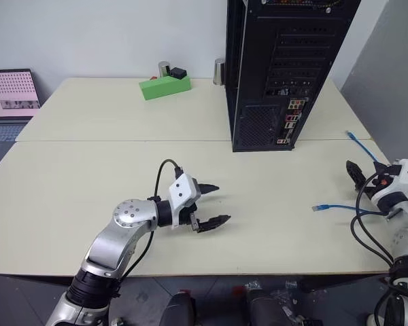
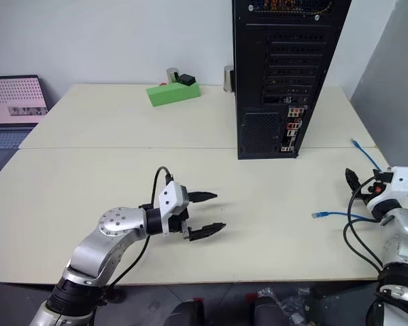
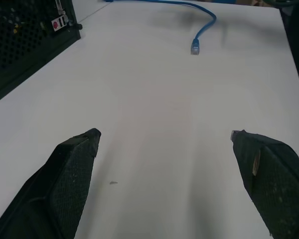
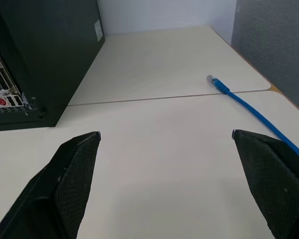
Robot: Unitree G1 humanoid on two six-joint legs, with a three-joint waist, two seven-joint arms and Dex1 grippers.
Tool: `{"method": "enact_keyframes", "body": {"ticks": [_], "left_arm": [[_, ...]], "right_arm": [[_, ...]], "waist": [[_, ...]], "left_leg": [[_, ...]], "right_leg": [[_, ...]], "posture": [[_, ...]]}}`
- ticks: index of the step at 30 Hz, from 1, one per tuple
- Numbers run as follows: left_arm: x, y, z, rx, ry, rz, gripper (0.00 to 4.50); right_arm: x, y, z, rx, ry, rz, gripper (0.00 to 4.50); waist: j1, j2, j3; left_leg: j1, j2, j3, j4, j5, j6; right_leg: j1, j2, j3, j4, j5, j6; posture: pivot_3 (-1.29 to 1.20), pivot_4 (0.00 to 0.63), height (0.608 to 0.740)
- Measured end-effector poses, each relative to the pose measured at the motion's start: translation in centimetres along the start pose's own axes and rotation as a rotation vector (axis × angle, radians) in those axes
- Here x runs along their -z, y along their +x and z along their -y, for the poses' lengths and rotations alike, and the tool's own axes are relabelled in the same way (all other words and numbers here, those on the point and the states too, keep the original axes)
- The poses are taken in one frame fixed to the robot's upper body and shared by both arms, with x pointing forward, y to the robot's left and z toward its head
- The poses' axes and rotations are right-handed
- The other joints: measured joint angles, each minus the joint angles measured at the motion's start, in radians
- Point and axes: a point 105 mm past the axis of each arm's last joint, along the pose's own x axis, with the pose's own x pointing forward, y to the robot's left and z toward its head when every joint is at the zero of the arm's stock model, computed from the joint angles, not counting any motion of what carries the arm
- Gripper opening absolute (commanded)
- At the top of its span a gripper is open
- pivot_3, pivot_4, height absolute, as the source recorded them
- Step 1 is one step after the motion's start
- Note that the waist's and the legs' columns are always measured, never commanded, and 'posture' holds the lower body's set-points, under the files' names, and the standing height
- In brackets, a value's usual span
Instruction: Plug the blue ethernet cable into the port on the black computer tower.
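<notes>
My left end effector is positioned above the near middle of the pale bench, pointing toward my right, with its two black fingers spread wide and nothing between them. My right end effector is positioned near the right edge of the bench, pointing forward, with its fingers likewise spread wide and empty. The blue ethernet cable lies loose on the bench at the right side. One plug end rests flat on the bench surface just to the left of my right arm, well apart from both end effectors. The other plug end rests farther back near the right edge, beside the seam between the two bench tops. The black computer tower stands upright toward the back of the bench, its rear panel facing me, with the column of coloured ports visible low on the right of that panel. No cable is connected to those ports. A green block sits at the far left of the tower, and a laptop rests off the left end of the bench.
</notes>
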Motion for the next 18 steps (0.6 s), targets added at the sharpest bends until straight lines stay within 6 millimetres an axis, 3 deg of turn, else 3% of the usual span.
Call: {"method": "enact_keyframes", "body": {"ticks": [12, 18], "left_arm": [[-1.1, 0.3, -0.2, 0.025, 0.017, 0.021, 4.50], [-1.3, 0.6, -0.1, 0.036, 0.023, 0.022, 4.50]], "right_arm": [[-0.6, -1.0, 0.3, -0.022, -0.052, -0.011, 4.48], [-0.8, -2.5, -0.1, -0.103, -0.107, -0.070, 4.48]], "waist": [[0.000, 0.000, 0.000], [0.002, 0.000, 0.000]], "left_leg": [[0.000, 0.000, 0.000, 0.000, 0.000, 0.000], [0.000, 0.000, 0.000, 0.000, 0.000, 0.000]], "right_leg": [[0.000, 0.000, 0.000, 0.000, 0.000, 0.000], [0.000, 0.000, 0.000, 0.000, 0.000, 0.000]], "posture": [[0.00, 0.150, 0.740], [0.00, 0.150, 0.740]]}}
